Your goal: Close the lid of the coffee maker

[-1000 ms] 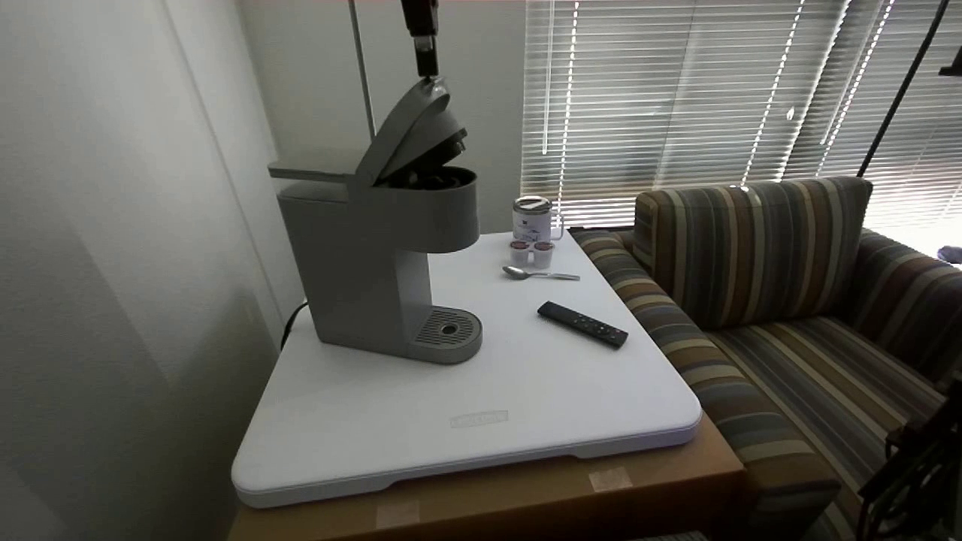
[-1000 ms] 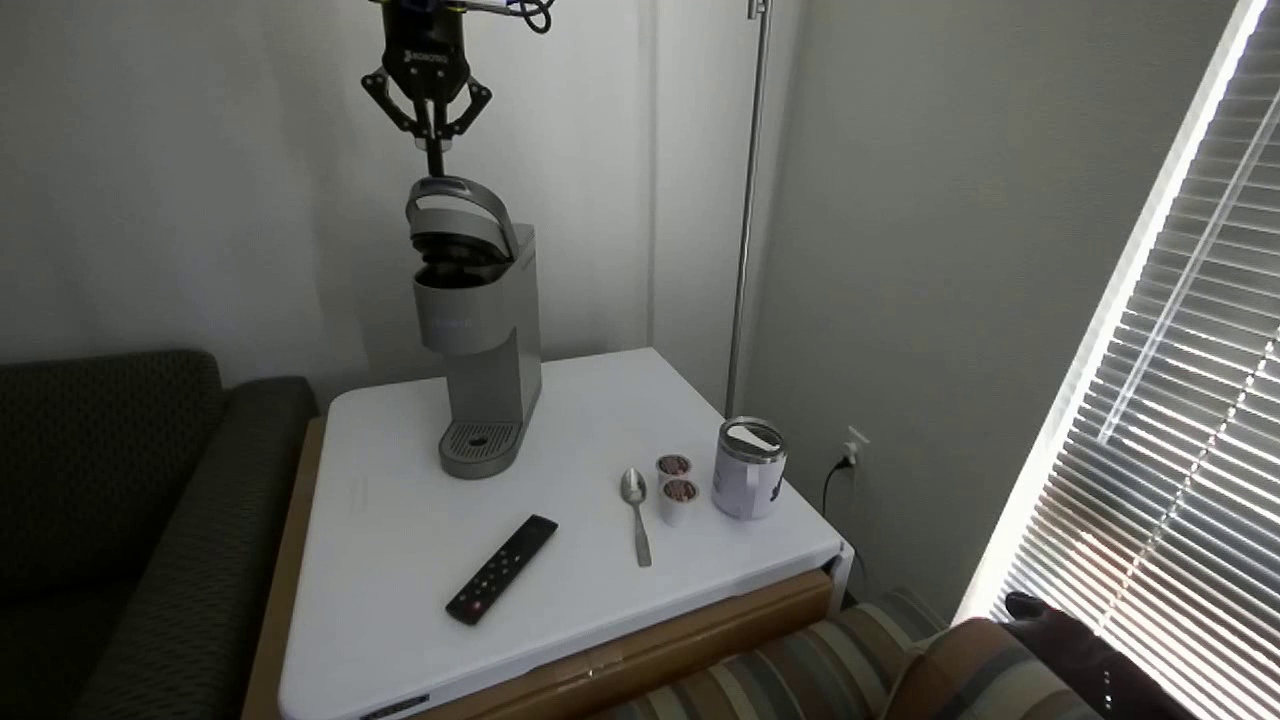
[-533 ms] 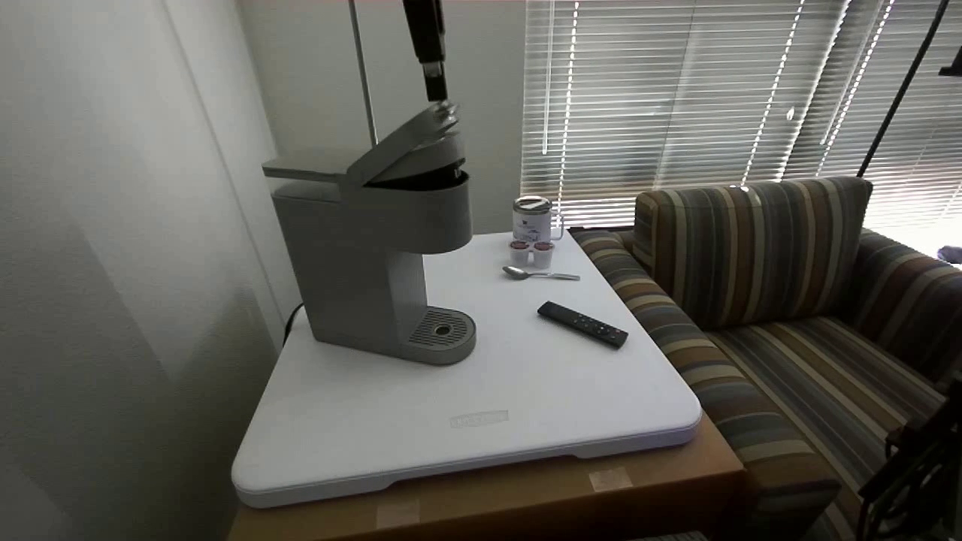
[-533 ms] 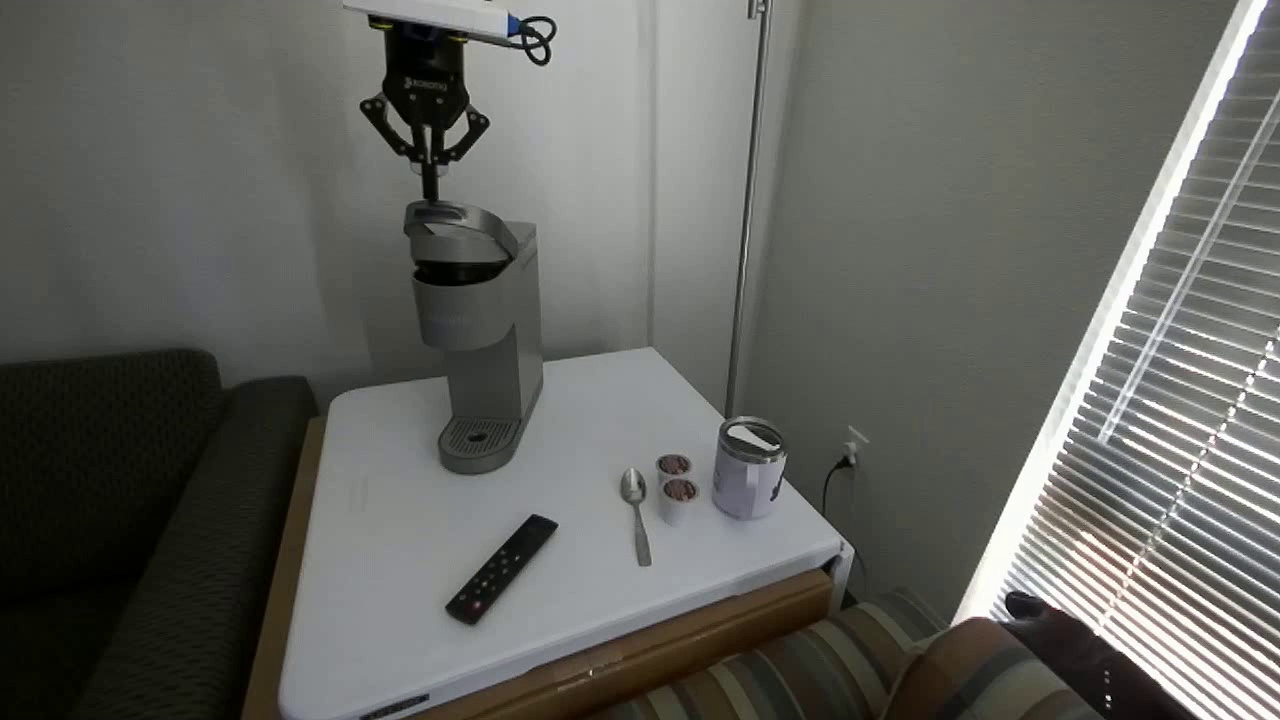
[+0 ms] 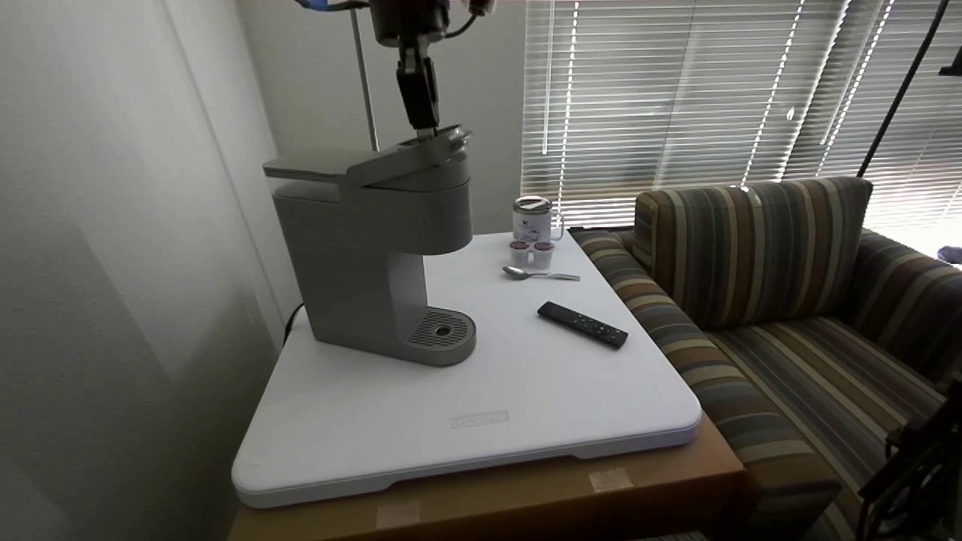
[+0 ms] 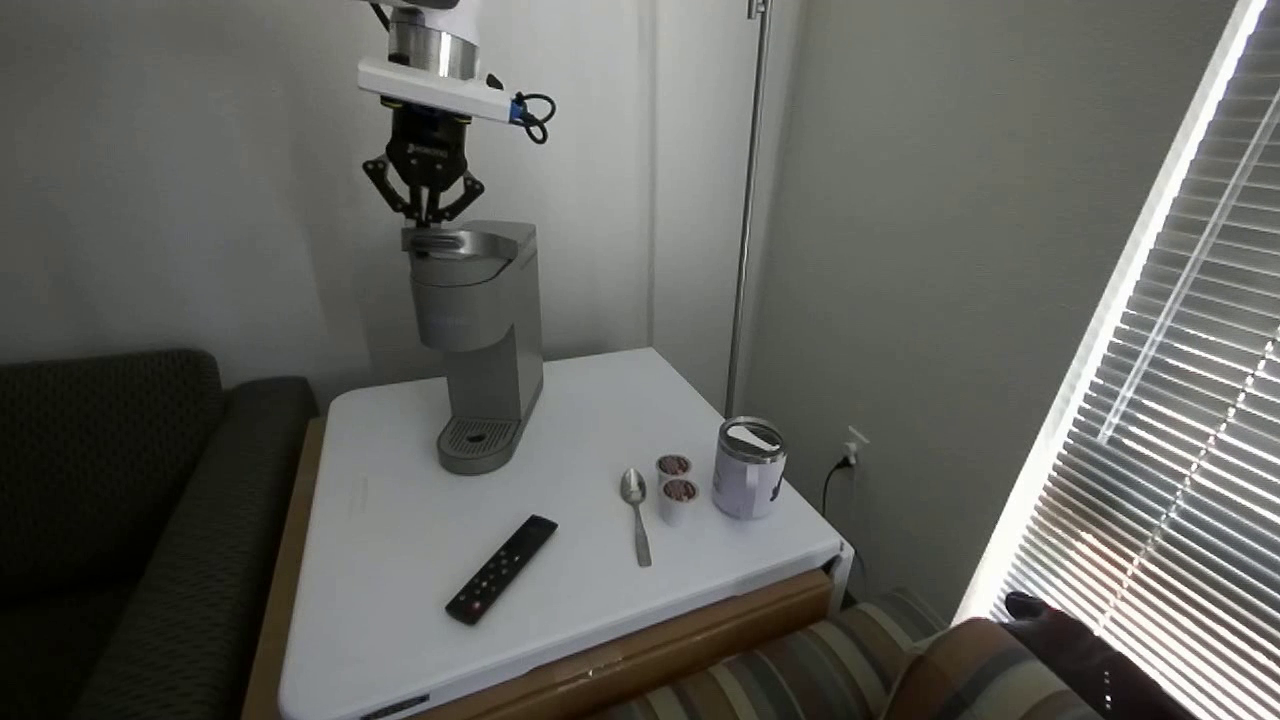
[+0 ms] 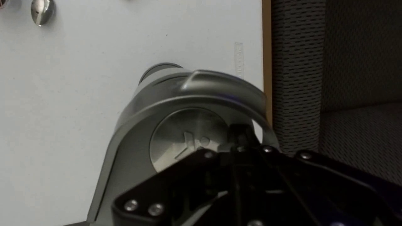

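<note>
Homelike setting, striped armchair (image 5: 751,259), window blinds (image 5: 639,113)

In the wrist view my gripper (image 7: 240,129) hides part of the lid (image 7: 191,121), and the top edge cuts off the spoon (image 7: 42,12). In an exterior view the lid's handle (image 6: 438,243) screens the fingertips from me. The label (image 5: 479,419) on the tabletop (image 5: 361,428) is too blurred for me to read, and both exterior views crop the arm (image 6: 432,48) above.

Brightly backlit slatted blinds (image 5: 639,98) hang behind a striped armchair (image 5: 759,255), a slim metal pole (image 6: 749,200) stands before pale grey walls (image 6: 950,220), and a dark sofa (image 6: 200,520) sits dimly lit.
</note>
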Motion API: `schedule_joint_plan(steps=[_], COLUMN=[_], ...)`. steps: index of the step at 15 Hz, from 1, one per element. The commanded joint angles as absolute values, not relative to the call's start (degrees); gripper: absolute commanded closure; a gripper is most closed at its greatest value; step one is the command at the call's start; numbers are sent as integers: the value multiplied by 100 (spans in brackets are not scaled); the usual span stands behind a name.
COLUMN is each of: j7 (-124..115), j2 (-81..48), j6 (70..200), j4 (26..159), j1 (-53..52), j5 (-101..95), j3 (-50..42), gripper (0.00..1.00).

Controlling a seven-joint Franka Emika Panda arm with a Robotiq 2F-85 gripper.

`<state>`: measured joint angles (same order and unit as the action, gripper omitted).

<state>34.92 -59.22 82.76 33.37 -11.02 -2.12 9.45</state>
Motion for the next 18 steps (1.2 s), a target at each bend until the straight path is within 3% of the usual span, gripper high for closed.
schedule_joint_plan(steps=[1, 18], j7=[3517, 1933], j2=[-5983, -5533], j6=[8245, 7658], j4=[3237, 3072], j1=[-1057, -1173], j5=[-147, -338], j3=[979, 856], gripper=[100, 100])
